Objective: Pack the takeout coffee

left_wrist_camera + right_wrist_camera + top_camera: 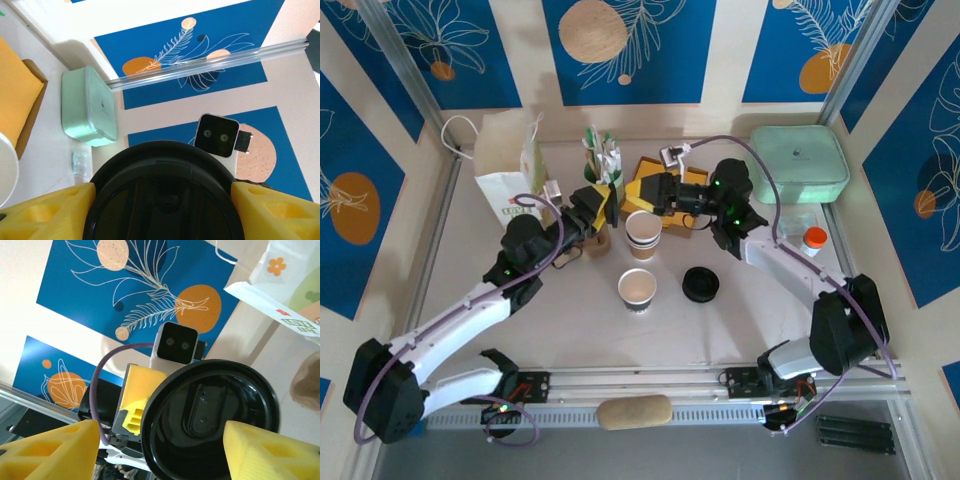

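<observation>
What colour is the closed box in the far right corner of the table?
The box is mint green; the top external view shows it best.

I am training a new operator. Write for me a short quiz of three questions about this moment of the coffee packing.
1. True or false: the far paper cup and the near paper cup both stand open, with no lid on either.
2. Which gripper clamps the raised black lid? A) left gripper B) right gripper C) both
3. What lies on the table just to the right of the near paper cup?

Key: 1 true. 2 A; the right gripper's jaws stand open, clear of the lid. 3 a second black lid.
</observation>
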You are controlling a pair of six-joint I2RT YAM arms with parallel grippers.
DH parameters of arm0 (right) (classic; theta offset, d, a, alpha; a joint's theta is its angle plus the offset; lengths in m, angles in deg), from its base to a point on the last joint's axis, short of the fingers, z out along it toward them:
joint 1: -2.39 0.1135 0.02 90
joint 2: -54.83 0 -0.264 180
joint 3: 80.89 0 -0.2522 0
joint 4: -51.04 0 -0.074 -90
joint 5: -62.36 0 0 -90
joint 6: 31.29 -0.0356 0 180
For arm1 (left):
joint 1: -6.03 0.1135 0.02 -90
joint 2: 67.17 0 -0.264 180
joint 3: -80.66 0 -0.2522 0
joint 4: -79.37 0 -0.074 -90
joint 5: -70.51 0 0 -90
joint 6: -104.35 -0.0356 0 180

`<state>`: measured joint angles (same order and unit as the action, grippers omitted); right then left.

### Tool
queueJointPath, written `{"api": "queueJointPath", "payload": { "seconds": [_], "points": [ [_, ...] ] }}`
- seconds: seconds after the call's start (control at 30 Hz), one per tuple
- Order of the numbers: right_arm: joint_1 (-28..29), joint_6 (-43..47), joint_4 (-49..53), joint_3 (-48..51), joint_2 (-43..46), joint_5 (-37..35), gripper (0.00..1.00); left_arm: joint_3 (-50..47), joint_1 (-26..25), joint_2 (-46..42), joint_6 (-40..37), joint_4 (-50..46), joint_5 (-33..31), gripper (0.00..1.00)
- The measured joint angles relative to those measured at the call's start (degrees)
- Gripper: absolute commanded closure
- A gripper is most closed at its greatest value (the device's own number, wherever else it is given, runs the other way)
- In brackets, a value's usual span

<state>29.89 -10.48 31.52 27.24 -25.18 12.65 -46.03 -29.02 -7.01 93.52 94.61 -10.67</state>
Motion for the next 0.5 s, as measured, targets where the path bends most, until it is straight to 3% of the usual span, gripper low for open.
{"api": "queueJointPath", "payload": {
  "seconds": [0.33, 0.5],
  "points": [
    [-0.70, 9.64, 20.52, 5.75, 12.13, -4.31, 0.32, 12.46, -0.33, -3.10, -22.73, -29.73, 2.10, 0.33],
    [0.68, 15.65, 32.83, 8.31, 16.98, -8.66, 0.32, 17.75, -3.50, -1.44, -32.04, -41.16, 1.64, 0.33]
  ]
}}
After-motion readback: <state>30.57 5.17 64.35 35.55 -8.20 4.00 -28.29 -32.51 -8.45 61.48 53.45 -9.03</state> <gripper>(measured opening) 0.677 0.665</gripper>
